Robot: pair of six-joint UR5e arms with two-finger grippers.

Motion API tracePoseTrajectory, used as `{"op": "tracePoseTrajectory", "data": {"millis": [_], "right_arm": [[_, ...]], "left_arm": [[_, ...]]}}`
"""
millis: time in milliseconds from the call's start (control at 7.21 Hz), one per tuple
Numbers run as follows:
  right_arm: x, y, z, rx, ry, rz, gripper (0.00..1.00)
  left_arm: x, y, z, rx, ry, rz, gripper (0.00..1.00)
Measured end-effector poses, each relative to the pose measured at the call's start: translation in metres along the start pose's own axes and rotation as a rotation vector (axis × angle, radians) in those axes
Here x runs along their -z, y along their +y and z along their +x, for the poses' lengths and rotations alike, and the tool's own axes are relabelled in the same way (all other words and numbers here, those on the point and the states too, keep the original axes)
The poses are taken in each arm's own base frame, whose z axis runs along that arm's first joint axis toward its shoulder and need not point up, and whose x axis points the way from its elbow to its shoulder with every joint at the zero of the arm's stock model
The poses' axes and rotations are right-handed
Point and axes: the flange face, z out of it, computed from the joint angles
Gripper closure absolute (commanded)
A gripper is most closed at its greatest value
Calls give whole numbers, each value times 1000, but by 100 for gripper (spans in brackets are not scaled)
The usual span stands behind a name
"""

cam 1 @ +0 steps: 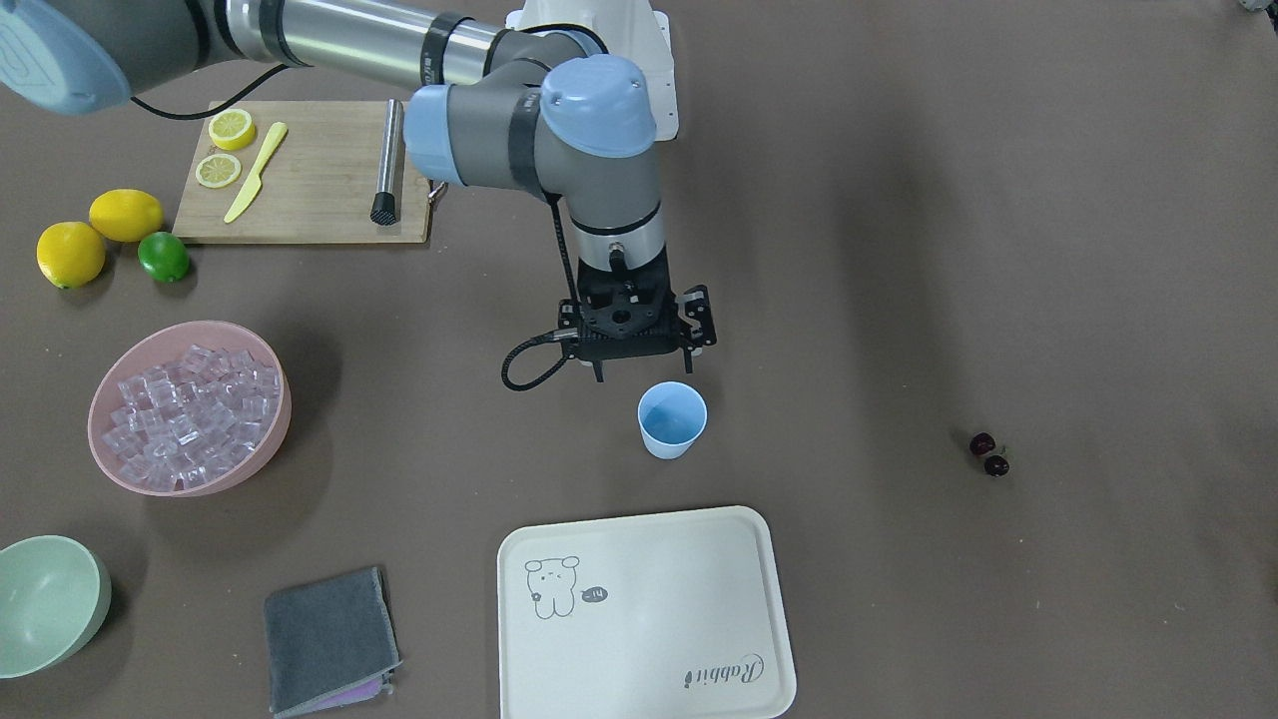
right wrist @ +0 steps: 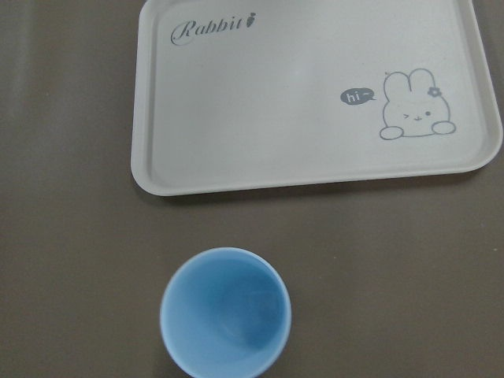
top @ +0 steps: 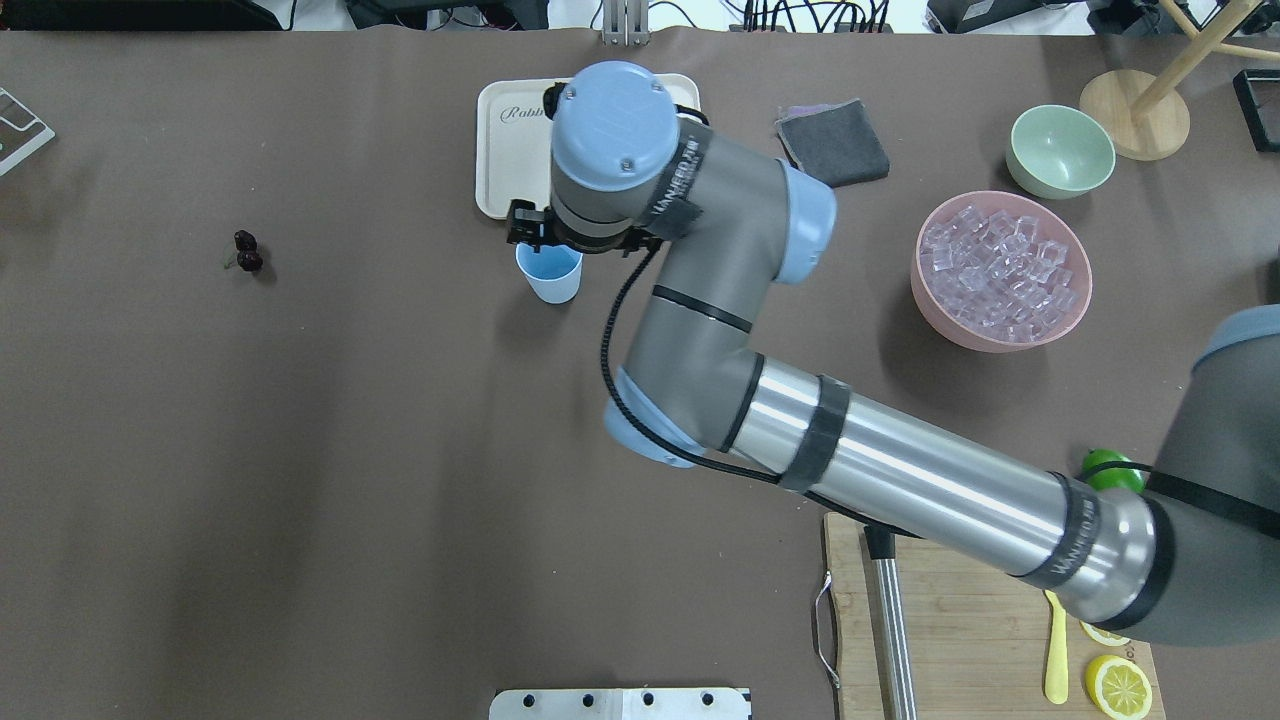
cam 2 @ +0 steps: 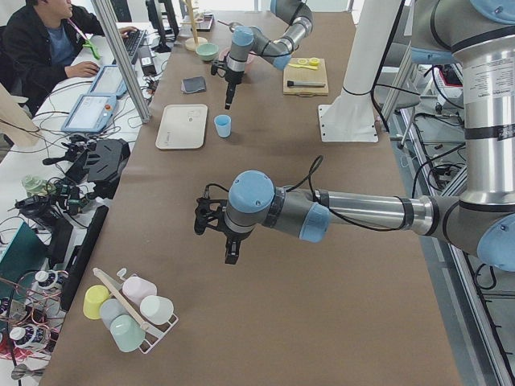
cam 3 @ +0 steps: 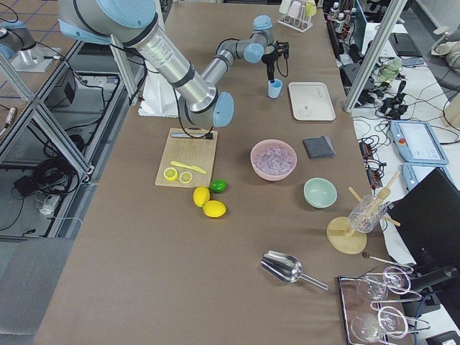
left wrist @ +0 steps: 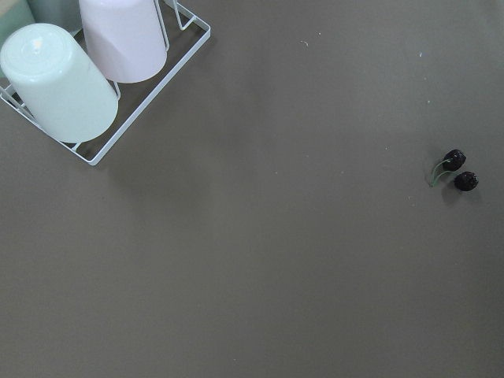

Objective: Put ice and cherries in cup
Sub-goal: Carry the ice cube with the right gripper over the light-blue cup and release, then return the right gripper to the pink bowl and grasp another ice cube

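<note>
The light blue cup [cam 1: 672, 419] stands upright and looks empty in the right wrist view [right wrist: 225, 312]. My right gripper [cam 1: 639, 345] hangs just above and behind the cup, on the robot's side; it is open. The ice [cam 1: 190, 409] is piled in the pink bowl [cam 1: 270, 439], apart from the cup. The cherries [cam 1: 989, 455] lie on the bare table, and they also show in the left wrist view [left wrist: 459, 171]. My left gripper [cam 2: 231, 256] hovers over the table well short of the cherries; it is open.
A cream tray [cam 1: 644, 614] lies just beyond the cup. A grey cloth [cam 1: 329, 639] and a pale green bowl [cam 1: 45, 599] lie near the pink bowl. A cutting board [cam 1: 310, 180] holds lemon slices, knife and muddler, with lemons and a lime [cam 1: 163, 257] beside it. A cup rack [left wrist: 94, 71] is near the left arm.
</note>
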Motion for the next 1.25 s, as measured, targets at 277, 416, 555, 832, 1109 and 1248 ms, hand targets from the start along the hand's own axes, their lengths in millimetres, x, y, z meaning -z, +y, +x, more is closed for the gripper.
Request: {"op": "tracePoseTrajectory", "data": {"millis": [277, 416, 555, 832, 1109, 1248], "right_arm": [[21, 2, 116, 86, 17, -31, 1], [29, -9, 187, 130, 44, -56, 1], [30, -14, 262, 201, 94, -84, 2], [29, -9, 379, 324, 194, -137, 5], [27, 0, 421, 351, 252, -153, 15], [25, 3, 430, 355, 279, -150, 17]], "left_arm": [[0, 0, 0, -1, 0, 1, 2], [0, 0, 0, -1, 0, 1, 2], [1, 0, 1, -3, 0, 3, 2], [3, -1, 3, -6, 1, 6, 2], [4, -2, 5, -9, 1, 10, 2], [5, -2, 7, -12, 2, 13, 2]]}}
